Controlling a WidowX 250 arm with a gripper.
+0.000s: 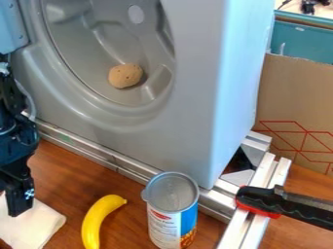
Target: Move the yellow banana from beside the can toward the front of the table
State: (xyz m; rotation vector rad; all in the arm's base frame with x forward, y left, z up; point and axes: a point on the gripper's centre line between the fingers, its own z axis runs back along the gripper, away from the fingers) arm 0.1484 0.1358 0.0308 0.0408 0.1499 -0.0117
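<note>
Claw (19, 206): opening and grip cannot be told. White cloth (29, 228), by claw's tip: probably light, soft, limp; best pinched at edge. Yellow banana (95, 221), near claw; can (170, 219), farther from claw

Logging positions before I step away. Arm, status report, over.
End effector at white cloth. Banana beside cloth; can upright past banana. Black-and-red handle across metal rail, possible snag there.
</note>
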